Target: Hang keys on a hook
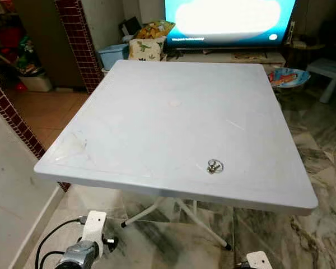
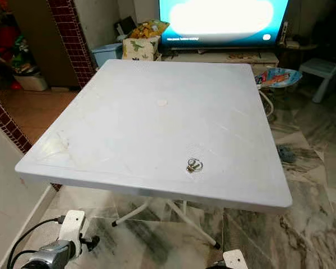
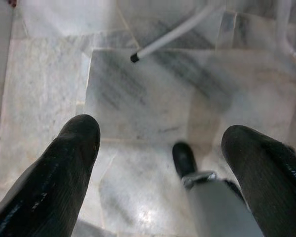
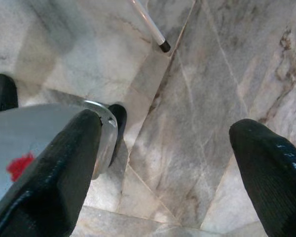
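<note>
1. Two arms hang low at the near edge of the head views: the left arm (image 1: pixel 81 252), silver with a white bracket and a black cable, and a white corner of the right arm (image 1: pixel 259 260).
2. From the left wrist, the left gripper (image 3: pixel 163 143) points down at the marble floor (image 3: pixel 138 98), its two black fingers (image 3: pixel 69 153) spread wide apart with nothing between them.
3. From the right wrist, the right gripper (image 4: pixel 172 143) also points at the floor, its two fingers (image 4: pixel 266 158) well apart and holding nothing.
4. One square white folding table (image 1: pixel 157 112) stands directly ahead on thin white legs with black tips; two such leg ends reach the floor beneath it.
5. One small bunch of keys (image 1: pixel 214 166) on a metal ring lies flat on the tabletop, near the front edge and toward the robot's right, well apart from both grippers.
6. One faint round mark (image 1: pixel 174 103) sits near the table's centre.
7. Behind the table, one large lit screen (image 1: pixel 229 19) stands on a low cabinet.
8. Left of the screen are one light blue bin (image 1: pixel 113 55) and one patterned cushion (image 1: pixel 145 48), with one yellow bag (image 1: pixel 155 28) above the cushion.
9. One colourful round dish (image 1: pixel 287 77) sits beyond the table's far right corner, and one pale stool (image 1: pixel 329 70) stands farther right.
10. One red-brick-tiled pillar (image 1: pixel 75 39) rises at the far left.
</note>
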Controlling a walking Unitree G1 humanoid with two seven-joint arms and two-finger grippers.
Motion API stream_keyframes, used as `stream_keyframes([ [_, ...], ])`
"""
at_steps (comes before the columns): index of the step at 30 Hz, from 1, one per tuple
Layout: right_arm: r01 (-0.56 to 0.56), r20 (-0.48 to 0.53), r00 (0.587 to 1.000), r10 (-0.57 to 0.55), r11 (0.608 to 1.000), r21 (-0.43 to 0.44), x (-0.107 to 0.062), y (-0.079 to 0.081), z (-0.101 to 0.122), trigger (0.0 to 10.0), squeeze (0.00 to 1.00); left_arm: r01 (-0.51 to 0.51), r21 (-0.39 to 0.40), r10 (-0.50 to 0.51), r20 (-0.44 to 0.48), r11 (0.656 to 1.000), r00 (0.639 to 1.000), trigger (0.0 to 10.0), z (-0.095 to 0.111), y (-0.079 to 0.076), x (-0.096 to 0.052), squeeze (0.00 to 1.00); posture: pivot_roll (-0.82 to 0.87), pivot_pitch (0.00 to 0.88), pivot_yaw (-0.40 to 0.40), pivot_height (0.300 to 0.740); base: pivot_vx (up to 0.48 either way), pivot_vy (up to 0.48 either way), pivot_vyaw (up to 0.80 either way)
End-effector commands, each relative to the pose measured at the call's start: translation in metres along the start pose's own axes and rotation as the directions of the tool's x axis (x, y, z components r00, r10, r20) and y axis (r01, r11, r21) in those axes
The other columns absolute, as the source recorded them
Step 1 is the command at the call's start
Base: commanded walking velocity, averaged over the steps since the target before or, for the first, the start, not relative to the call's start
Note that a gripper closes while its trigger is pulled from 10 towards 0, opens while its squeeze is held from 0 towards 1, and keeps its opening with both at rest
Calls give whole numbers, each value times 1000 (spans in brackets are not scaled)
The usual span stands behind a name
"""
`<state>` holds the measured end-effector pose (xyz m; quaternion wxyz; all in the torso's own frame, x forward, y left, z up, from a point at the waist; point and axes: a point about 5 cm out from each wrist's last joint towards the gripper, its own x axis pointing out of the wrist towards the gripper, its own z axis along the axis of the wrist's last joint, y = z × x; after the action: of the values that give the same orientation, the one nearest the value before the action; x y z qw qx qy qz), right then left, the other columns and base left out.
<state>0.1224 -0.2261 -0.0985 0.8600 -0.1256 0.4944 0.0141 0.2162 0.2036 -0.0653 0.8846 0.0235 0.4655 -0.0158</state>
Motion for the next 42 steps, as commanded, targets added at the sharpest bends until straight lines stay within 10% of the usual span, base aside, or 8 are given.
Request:
stream_keyframes([
  [1,11,28,1000,-11,1000,16,-1,0,0,10000,0,-19,-23,19,27,1000,999,10000,3,4,-1,0,-75,0,76,740,0,0,0],
  [7,83,55,995,-88,993,84,-4,-25,1,10000,0,-26,-55,29,58,998,998,10000,7,5,-1,0,-75,0,81,740,0,0,0],
  [14,161,203,959,-199,969,190,1,-56,56,10000,0,-42,-113,58,141,993,988,10000,14,7,-2,0,-79,0,89,740,0,0,0],
  [17,162,367,900,-237,961,224,-5,-74,93,10000,0,-28,-70,53,391,997,919,10000,16,63,-30,0,-77,0,90,740,0,0,0],
  [19,156,443,863,-245,961,228,-11,-75,104,10000,0,-27,-57,49,429,998,902,10000,24,64,-32,0,-78,0,91,740,0,0,0],
  [24,144,580,781,-231,971,192,-49,-62,111,10000,0,11,0,-9,543,1000,840,10000,46,56,-46,0,-78,0,82,740,0,0,0],
  [32,130,557,808,-190,981,145,-85,-54,80,10000,0,56,109,-113,639,992,761,10000,63,39,-75,0,-88,0,82,740,0,0,0],
  [42,72,665,736,-126,992,108,-129,-39,132,10000,0,168,212,-270,705,963,656,10000,110,-4,-109,0,-107,0,88,740,0,0,0],
])
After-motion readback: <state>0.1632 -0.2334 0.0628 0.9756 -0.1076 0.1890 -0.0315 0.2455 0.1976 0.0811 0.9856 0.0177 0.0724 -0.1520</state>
